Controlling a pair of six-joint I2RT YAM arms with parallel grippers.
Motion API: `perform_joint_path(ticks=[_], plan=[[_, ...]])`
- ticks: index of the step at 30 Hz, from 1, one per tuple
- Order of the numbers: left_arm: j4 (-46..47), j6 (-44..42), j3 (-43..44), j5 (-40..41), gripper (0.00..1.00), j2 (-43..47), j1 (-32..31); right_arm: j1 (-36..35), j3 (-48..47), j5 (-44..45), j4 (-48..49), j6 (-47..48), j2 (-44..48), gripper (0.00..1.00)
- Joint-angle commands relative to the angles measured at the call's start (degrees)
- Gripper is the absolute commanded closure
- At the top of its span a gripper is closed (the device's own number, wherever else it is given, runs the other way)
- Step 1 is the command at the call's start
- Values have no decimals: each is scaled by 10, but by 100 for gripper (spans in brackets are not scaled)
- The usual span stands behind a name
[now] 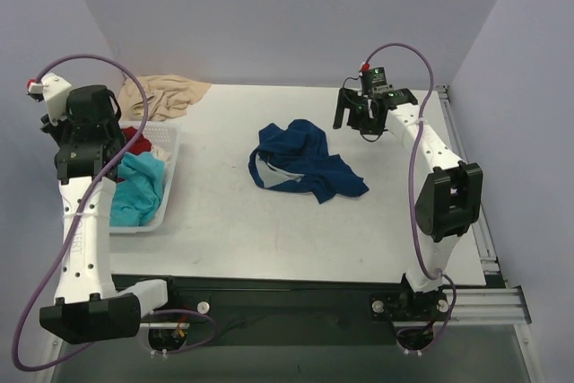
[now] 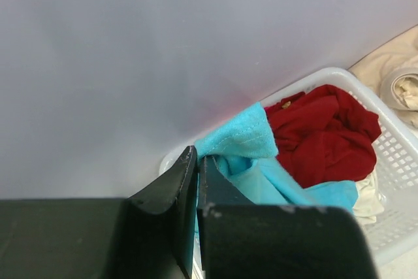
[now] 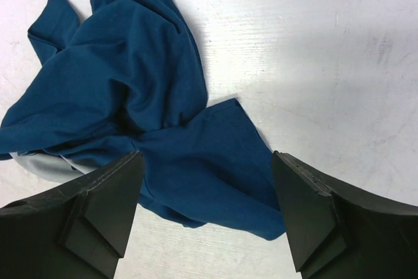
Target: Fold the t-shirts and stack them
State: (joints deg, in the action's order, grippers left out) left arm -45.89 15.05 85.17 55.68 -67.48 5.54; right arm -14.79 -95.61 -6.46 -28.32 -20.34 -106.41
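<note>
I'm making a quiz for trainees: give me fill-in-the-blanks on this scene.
The navy t-shirt lies crumpled on the ____.
The red t-shirt and the turquoise t-shirt sit in the white ____.
The right hand over the navy t-shirt is ____.
Missing: table, basket, open.

The pale tabletop (image 1: 224, 213) carries three things. A navy shirt (image 1: 300, 163) lies crumpled near its middle, one sleeve spread toward the right. A white basket (image 1: 172, 143) sits at the left edge. Just behind the basket, in the far left corner, lies a rumpled beige cloth (image 1: 166, 96), possibly another garment.
</note>
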Motion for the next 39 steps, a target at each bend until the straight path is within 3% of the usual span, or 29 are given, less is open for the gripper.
perform_joint_path(ticks=[1,2,5,8,9,10,11,14,19,22,26,27,33,35,39], plan=[[-15,58,-47,-12,95,-8,10,-4,-26,-13,-15,1,0,19],[-25,73,-61,-18,78,-9,12,-4,-26,-13,-16,0,0,19],[-39,122,-107,-44,40,-15,26,-4,-20,-9,-15,2,4,19],[-47,153,-119,-48,30,-25,30,-3,-9,-3,-15,6,12,19],[-48,161,-116,-45,29,-28,30,-5,-3,-4,-15,9,14,23],[-50,163,-112,-41,30,-28,29,-6,2,0,-15,15,19,35],[-47,164,-99,-37,31,-29,30,-9,5,14,-15,15,23,39],[-12,147,-80,-64,35,-12,28,-16,19,50,-17,18,30,41],[35,98,-42,-187,36,-16,22,-29,19,94,-59,18,24,33],[26,75,-1,-323,37,-62,6,-32,21,95,-75,23,18,29],[13,45,29,-366,37,-145,-78,-50,36,106,-75,45,20,14],[12,38,35,-374,37,-159,-95,-55,39,111,-75,56,22,1],[30,36,33,-435,37,-254,-200,-80,49,115,-74,48,16,0],[43,45,26,-455,37,-284,-218,-82,53,97,-74,36,15,5],[74,56,11,-488,38,-325,-231,-82,76,70,-74,25,10,24]])
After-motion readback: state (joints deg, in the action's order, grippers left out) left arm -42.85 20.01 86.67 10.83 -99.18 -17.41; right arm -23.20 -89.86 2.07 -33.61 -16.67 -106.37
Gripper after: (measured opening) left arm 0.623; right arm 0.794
